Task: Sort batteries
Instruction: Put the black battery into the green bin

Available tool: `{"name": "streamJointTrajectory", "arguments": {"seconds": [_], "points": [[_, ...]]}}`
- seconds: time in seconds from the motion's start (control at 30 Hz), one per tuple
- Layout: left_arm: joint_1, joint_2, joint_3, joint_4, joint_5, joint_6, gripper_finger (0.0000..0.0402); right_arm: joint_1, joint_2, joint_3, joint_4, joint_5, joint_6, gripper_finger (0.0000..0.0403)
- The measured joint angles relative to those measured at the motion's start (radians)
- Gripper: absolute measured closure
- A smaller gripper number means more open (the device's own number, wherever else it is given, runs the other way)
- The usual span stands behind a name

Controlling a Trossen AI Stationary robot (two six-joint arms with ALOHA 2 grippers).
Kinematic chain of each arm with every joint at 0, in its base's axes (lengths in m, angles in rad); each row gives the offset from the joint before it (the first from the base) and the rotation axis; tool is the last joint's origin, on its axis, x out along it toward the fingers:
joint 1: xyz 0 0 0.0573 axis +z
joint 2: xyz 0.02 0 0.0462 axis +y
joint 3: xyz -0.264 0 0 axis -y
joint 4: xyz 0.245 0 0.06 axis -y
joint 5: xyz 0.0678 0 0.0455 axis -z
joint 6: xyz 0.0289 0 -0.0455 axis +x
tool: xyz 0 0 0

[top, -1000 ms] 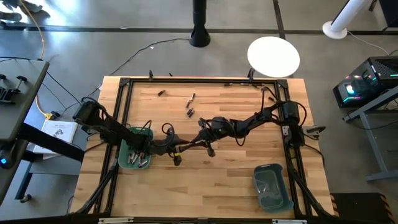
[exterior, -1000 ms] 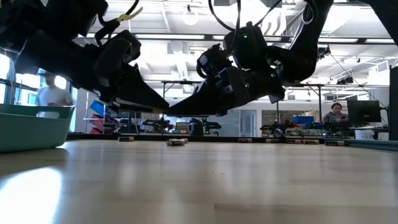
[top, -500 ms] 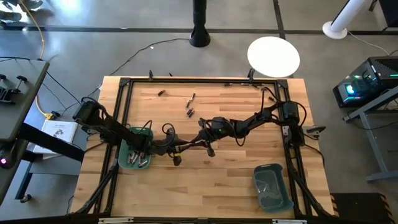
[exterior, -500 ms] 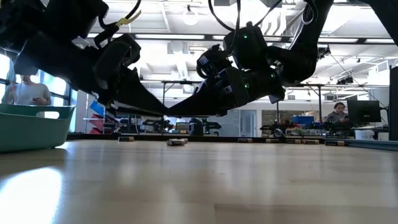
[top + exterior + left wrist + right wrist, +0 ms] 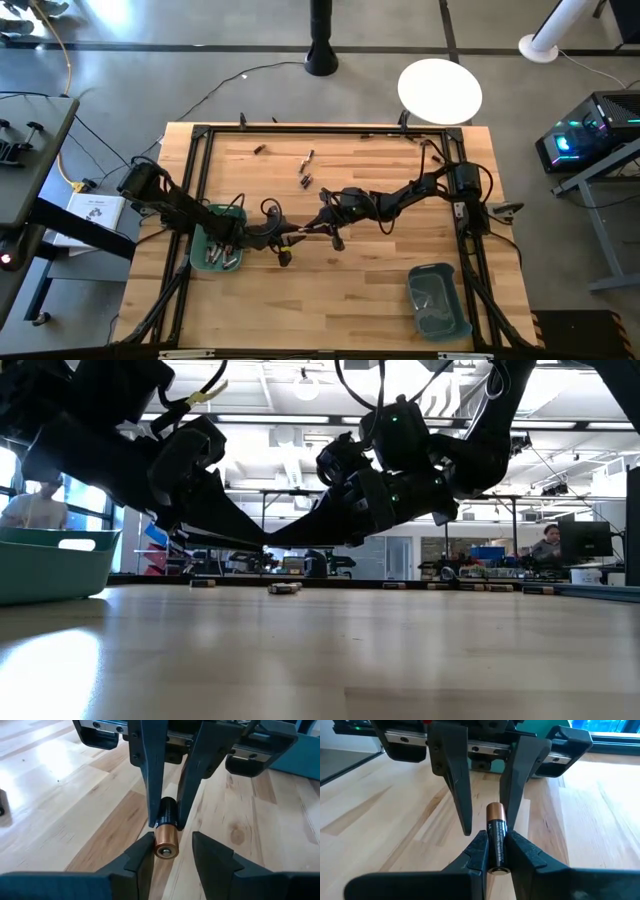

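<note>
**Q:** What is the setting?

**A:** Wooden table (image 5: 330,290) seen from above, framed by black rails, on a grey workshop floor. Two dark arms reach in from either side and meet near the table's middle.

**Q:** What are the grippers doing?

**A:** They face each other tip to tip above the wood. The right gripper (image 5: 495,851) pinches a battery (image 5: 495,836) by its black end, its fingers pressed against both sides. The copper end sticks out into the left gripper (image 5: 172,851), whose fingers are spread around it. One left finger looks just about touching the copper end; the other stands clear of it.

**Q:** Where exactly is that battery?

**A:** In the air between the two grippers, lying level, just right of the left-hand bin (image 5: 217,246) in the high view.

**Q:** And the other batteries?

**A:** A few loose ones (image 5: 305,172) lie on the far part of the table, well apart from the arms. More rest inside the teal bin at the left arm's side. A second teal bin (image 5: 437,299) sits near the table's front right corner.

**Q:** Anything in the background?

**A:** From table height, a bright workshop with desks and people, one at the far left (image 5: 32,510) and one at the far right (image 5: 549,544).
</note>
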Motion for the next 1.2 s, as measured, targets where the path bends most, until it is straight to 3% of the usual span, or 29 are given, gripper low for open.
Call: {"name": "streamJointTrajectory", "arguments": {"seconds": [0.3,0.5,0.6,0.73,0.93,1.07,1.2], "points": [[0.000,0.000,0.000,-0.001,0.005,0.002,0.0356,0.000,0.000,0.000,-0.001,-0.005,0.000,0.0363],[0.000,0.000,-0.001,-0.001,0.009,0.018,0.0362,0.000,-0.001,0.000,-0.024,-0.003,-0.004,0.0361],[-0.002,0.000,0.000,0.000,0.010,0.020,0.0362,-0.006,-0.001,0.002,-0.038,0.000,0.027,0.0335],[-0.019,-0.037,0.000,-0.062,-0.003,0.018,0.0362,-0.029,-0.001,0.000,-0.058,0.005,0.094,0.0260],[-0.067,-0.225,0.001,-0.322,0.006,-0.032,0.0362,-0.080,0.001,-0.001,-0.071,0.070,0.151,0.0174],[-0.119,-0.390,0.004,-0.542,-0.053,-0.077,0.0362,-0.096,0.000,-0.001,-0.074,0.109,0.153,0.0164],[-0.185,-0.532,0.105,-0.958,-0.063,-0.216,0.0362,-0.107,0.000,-0.001,-0.070,0.107,0.152,0.0163]]}}
